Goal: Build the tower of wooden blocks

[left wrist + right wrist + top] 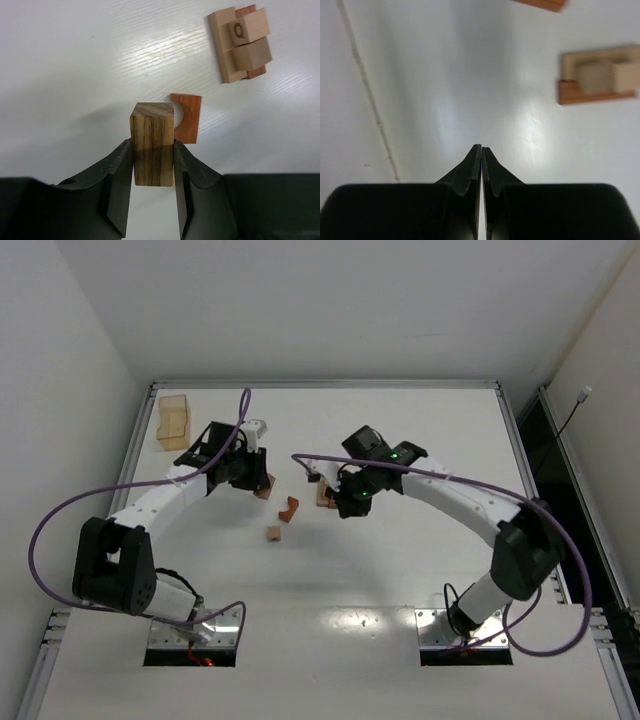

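My left gripper point(257, 481) point(152, 146) is shut on a streaky brown wood block point(152, 140), standing upright between its fingers well above the table. A reddish arch block point(186, 117) point(288, 508) lies just beyond it. The started wood block tower point(241, 42) point(597, 75), a tan bar and a reddish bar with two tan cubes on them, lies farther right. In the top view the tower point(324, 496) is partly hidden by my right gripper point(349, 504) point(481, 150), which is shut and empty next to it. A small tan cube point(273, 534) lies loose nearer the arms.
A translucent tan plastic box point(174, 420) stands at the back left of the table. The reddish arch block point(542, 4) shows at the top edge of the right wrist view. The table's raised rim point(320, 384) runs along the far side.
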Tool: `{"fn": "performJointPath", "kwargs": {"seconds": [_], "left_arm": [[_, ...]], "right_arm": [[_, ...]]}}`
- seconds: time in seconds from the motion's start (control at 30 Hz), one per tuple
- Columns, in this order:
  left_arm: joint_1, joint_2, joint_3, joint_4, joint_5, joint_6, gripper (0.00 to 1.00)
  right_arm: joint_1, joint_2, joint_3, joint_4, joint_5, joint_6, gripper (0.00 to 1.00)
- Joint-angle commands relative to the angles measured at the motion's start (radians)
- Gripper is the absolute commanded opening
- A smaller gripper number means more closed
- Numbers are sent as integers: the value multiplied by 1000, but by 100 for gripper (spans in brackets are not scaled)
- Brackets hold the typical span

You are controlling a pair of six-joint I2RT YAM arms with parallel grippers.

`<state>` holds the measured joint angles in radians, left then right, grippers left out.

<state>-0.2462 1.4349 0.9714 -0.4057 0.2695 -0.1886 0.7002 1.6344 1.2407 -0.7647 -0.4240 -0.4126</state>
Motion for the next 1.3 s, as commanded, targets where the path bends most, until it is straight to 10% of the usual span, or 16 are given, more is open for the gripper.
{"fn": "performJointPath", "kwargs": {"seconds": [0.0,0.47,0.6,0.77,1.27], "left_arm": [[-62,-83,12,28,-2,6,0],[-341,137,321,-101,-413,-175,0],[-493,243,419,-200,-633,-291,0],[-568,361,545,-260,-744,-356,0],[-545,572,814,-357,-635,-419,0]], "right_arm": [[-62,-117,-64,42,247,50,0],[-286,-229,-161,268,821,428,0],[-341,-229,-150,234,750,452,5],[-422,-229,-118,216,660,463,68],[-587,-180,-86,171,465,540,70]]}}
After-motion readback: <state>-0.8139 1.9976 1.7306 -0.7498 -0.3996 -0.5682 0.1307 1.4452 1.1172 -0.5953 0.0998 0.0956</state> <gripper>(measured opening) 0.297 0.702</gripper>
